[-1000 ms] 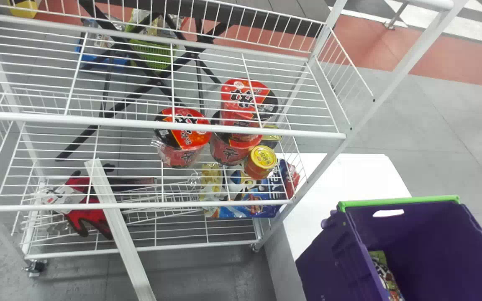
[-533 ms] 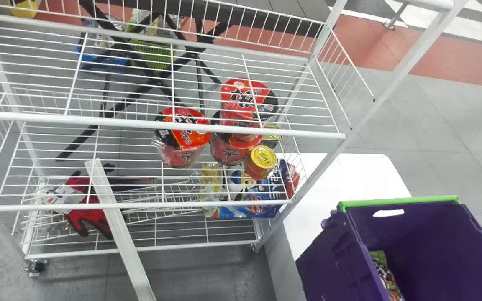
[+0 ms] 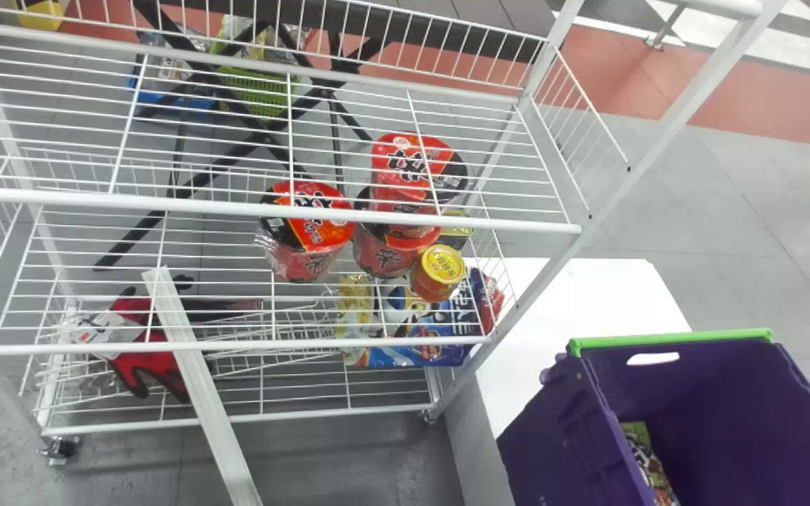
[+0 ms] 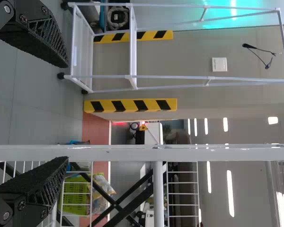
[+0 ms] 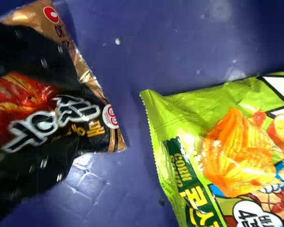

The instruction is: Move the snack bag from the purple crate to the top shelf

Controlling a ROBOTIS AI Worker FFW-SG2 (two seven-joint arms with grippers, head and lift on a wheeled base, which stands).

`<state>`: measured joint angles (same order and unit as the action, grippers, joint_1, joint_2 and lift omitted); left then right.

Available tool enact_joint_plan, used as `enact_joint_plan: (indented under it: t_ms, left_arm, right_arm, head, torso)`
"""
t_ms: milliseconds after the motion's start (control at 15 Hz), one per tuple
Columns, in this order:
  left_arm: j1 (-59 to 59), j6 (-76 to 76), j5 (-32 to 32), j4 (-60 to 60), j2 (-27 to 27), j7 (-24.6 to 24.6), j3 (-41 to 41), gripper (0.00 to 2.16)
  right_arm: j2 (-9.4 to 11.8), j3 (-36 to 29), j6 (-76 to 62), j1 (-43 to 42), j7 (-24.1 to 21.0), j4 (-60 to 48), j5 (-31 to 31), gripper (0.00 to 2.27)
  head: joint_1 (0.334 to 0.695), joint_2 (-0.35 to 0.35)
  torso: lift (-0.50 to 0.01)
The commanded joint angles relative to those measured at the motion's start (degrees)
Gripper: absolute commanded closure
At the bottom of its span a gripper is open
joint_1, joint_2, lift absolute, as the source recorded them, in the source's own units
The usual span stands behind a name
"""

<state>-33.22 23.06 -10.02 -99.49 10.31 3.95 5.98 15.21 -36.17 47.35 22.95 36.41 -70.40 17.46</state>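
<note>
In the head view the purple crate (image 3: 728,393) stands at the lower right, with part of a green, patterned bag (image 3: 647,457) inside. The white wire rack's upper visible shelf (image 3: 285,126) holds nothing. My right gripper (image 5: 79,118) is down in the crate, its dark fingers standing apart over a black, red and gold snack bag (image 5: 106,127), whose middle shows between them. The green corn snack bag (image 5: 180,109) lies beyond the fingertips, apart from the black one. Held beside the rack, my left gripper (image 4: 67,112) is open with nothing between its fingers.
Red noodle cups (image 3: 310,232) and a yellow-lidded can (image 3: 441,270) stand on the rack's shelf below; a blue bag (image 3: 412,344) and red gloves (image 3: 145,351) are lower. A white post (image 4: 217,152) crosses near my left gripper. A white table (image 3: 588,295) adjoins the crate.
</note>
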Motion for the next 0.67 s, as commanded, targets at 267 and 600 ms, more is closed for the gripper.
enact_joint_plan:
  t_ms: [267,600]
  left_arm:
    - [-0.1,0.0,0.0,-0.2,-0.1,0.0,0.1,0.13]
    - [-0.2,0.0,0.2,-0.6,-0.4,0.0,0.2,0.13]
  right_arm:
    - [-1.1,-3.5,2.0,1.0,0.9,-4.5,-3.8,2.02]
    - [-5.6,-12.7,16.8,3.0,10.2,-22.0,-7.7,2.05]
  head:
    - [0.695,-0.350]
    - [0.695,-0.350]
  torso:
    - [-0.454]
    - [-0.454]
